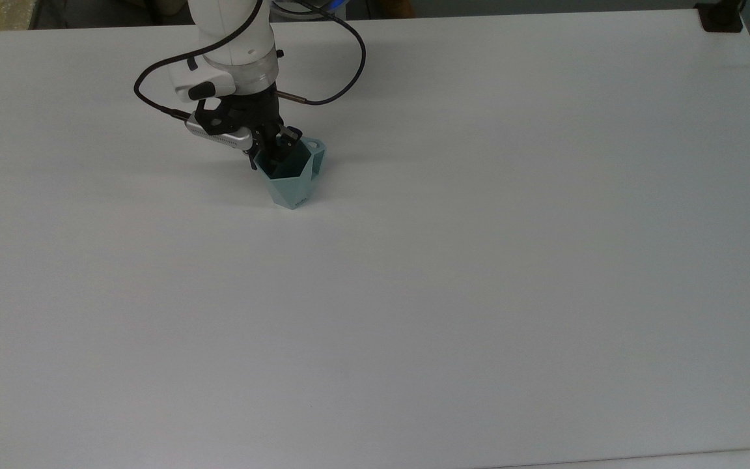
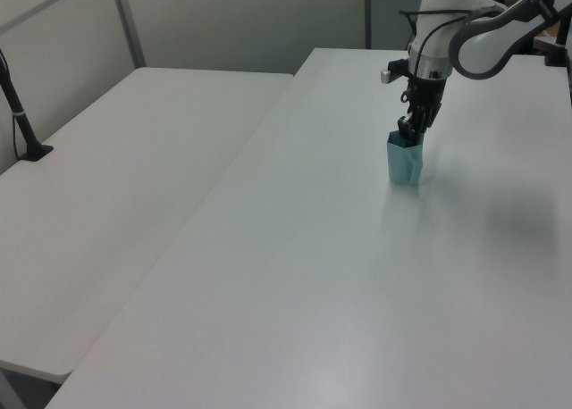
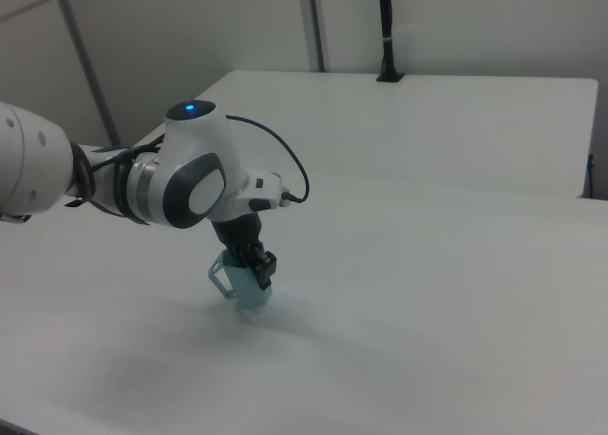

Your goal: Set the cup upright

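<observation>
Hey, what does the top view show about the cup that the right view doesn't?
The top view looks down into the cup: its dark open inside, angular rim, and one finger of the gripper reaching inside the mouth. The right view gives the side instead: the handle sticking out toward the right view's left, and the arm's blue light. Both show the cup mouth-up on the white table with the gripper at its rim.

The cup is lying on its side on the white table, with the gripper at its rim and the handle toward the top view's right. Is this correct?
Not quite. The cup is not lying on its side: it stands mouth up with its narrow base on the white table, as the left view shows. The rest holds: the gripper is at its rim, and the handle points toward the top view's right.
</observation>
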Tool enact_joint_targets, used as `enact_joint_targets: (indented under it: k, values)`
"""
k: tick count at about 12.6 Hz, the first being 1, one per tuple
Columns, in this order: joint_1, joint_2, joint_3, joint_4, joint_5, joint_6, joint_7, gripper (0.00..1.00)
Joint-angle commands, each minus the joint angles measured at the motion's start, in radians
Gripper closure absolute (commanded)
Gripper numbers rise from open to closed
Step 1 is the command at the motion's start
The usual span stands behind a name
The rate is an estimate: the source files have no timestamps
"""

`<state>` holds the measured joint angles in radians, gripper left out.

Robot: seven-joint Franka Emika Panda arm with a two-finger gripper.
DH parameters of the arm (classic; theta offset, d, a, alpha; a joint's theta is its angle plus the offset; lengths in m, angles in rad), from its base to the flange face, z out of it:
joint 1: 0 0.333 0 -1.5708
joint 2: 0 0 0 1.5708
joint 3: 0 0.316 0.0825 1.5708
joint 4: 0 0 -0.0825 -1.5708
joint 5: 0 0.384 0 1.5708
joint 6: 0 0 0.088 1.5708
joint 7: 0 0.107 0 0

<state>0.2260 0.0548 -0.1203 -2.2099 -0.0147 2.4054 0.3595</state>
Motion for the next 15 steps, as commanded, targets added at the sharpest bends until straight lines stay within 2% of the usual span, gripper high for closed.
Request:
enact_joint_targets:
  k: [1, 5, 10, 11, 13, 15]
  values:
    - [0.0, -0.032, -0.002, 0.019, 0.019, -0.089, -0.016, 0.0]
    - [-0.002, -0.07, -0.005, 0.071, 0.019, -0.138, 0.001, 0.0]
    - [-0.025, -0.119, -0.021, 0.266, 0.025, -0.296, -0.016, 0.0]
    - [-0.025, -0.119, -0.021, 0.309, 0.022, -0.361, -0.045, 0.0]
    - [-0.025, -0.122, -0.022, 0.39, 0.024, -0.509, -0.199, 0.0]
    - [-0.028, -0.151, -0.022, 0.43, 0.016, -0.642, -0.301, 0.0]
